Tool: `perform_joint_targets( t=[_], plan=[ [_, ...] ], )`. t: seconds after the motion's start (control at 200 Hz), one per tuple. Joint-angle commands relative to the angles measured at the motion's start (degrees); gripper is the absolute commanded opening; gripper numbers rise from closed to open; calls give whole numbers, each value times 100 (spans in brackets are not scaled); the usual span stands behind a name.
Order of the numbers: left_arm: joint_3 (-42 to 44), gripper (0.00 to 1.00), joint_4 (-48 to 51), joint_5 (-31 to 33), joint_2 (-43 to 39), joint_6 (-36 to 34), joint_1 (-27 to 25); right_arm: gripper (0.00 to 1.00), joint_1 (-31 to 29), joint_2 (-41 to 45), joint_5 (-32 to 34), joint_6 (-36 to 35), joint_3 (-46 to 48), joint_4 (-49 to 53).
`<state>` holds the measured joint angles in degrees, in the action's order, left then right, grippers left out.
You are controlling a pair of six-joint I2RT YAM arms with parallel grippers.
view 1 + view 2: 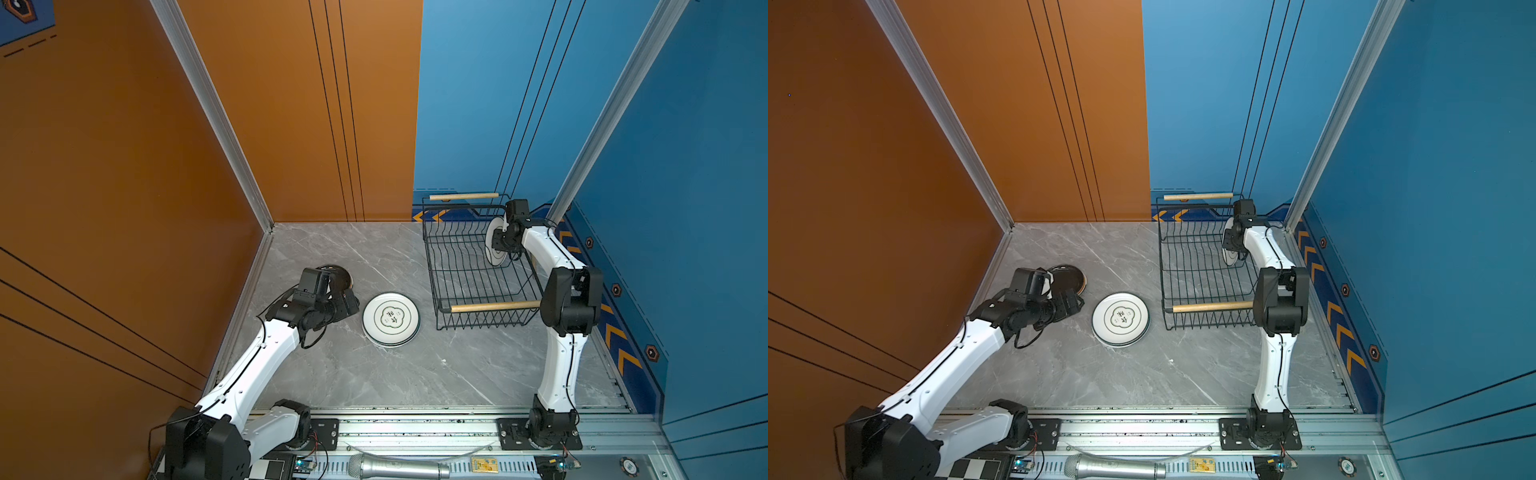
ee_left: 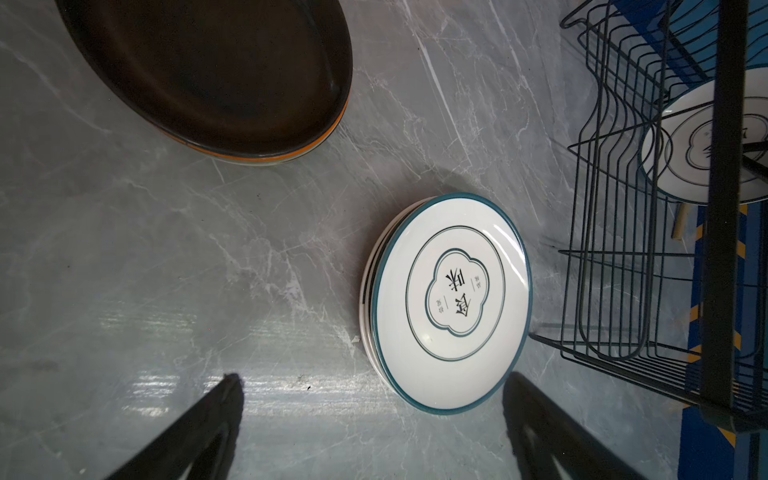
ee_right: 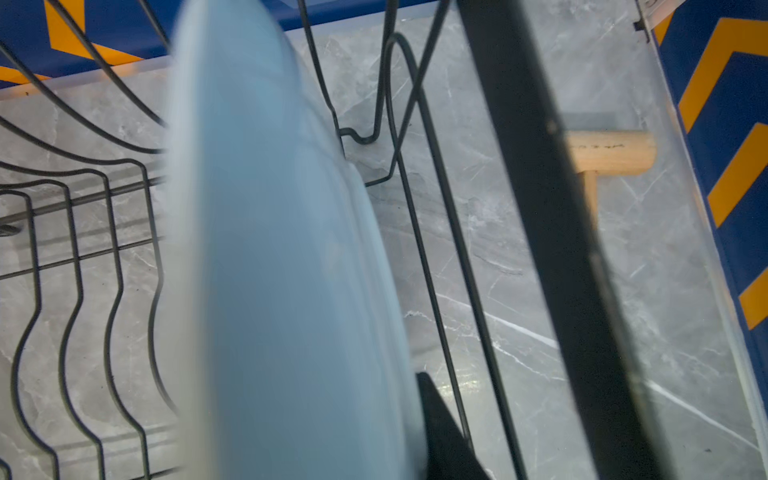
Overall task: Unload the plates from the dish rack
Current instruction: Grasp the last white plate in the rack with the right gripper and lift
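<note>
The rectangular black wire dish rack (image 1: pixel 478 274), with light wooden rod handles (image 1: pixel 494 306) at its near and far ends, stands far right and holds one white dark-rimmed plate (image 1: pixel 497 258), upright in its right part. The right claw (image 1: pixel 500 243) straddles that plate's rim; whether it grips, I cannot tell. On the grey marble-patterned bench (image 1: pixel 415 374), left of the rack, lies a flat stack of white printed plates (image 1: pixel 390 319), and further left a stack topped by a black plate (image 2: pixel 208 70). The left claw (image 2: pixel 374 379) hovers wide open just left of the white stack. An orange wall (image 1: pixel 124 166) stands left, a blue wall (image 1: pixel 685 166) right. A silver microphone (image 1: pixel 399 467) lies at the near edge.
</note>
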<state>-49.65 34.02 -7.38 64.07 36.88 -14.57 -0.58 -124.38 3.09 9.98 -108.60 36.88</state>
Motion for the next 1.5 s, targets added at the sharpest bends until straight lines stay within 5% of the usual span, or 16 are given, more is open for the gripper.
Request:
perform_joint_targets(
  t=[0.0, 0.29, 1.171, 1.492],
  plan=[
    [79, 98, -42, -115, -87, -15, 68, 25, -30, -98, 62, -98, -136, -58],
    [138, 98, -90, -126, -88, 20, 103, 0, -45, -122, 23, -215, -127, -59],
    [432, 98, -780, -86, -241, -104, -75, 0, -246, 1548, 519, -542, 25, -207],
    [444, 98, -663, 179, -501, -270, 90, 0, -789, 3497, 572, -867, 1955, -2562]
  ],
)
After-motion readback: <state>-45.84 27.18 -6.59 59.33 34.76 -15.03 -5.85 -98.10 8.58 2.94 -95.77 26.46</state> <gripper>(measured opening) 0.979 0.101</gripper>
